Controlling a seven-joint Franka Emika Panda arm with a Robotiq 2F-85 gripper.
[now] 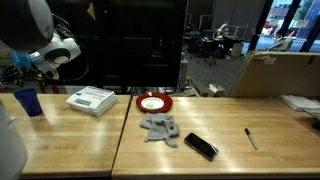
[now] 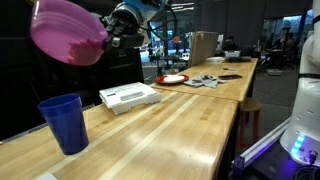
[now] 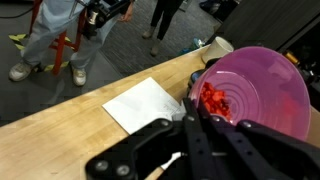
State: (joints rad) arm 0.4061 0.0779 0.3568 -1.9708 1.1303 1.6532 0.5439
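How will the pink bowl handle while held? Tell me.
The pink bowl is probably light, stiff plastic: the gripper holds it by the rim alone, no sagging visible. Red bits lie by that rim, so tilting may spill them.

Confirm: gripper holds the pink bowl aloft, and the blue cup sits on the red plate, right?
Not quite. The gripper holds the pink bowl aloft, but the blue cup stands on the bare wooden table, well apart from the red plate; both exterior views show it.
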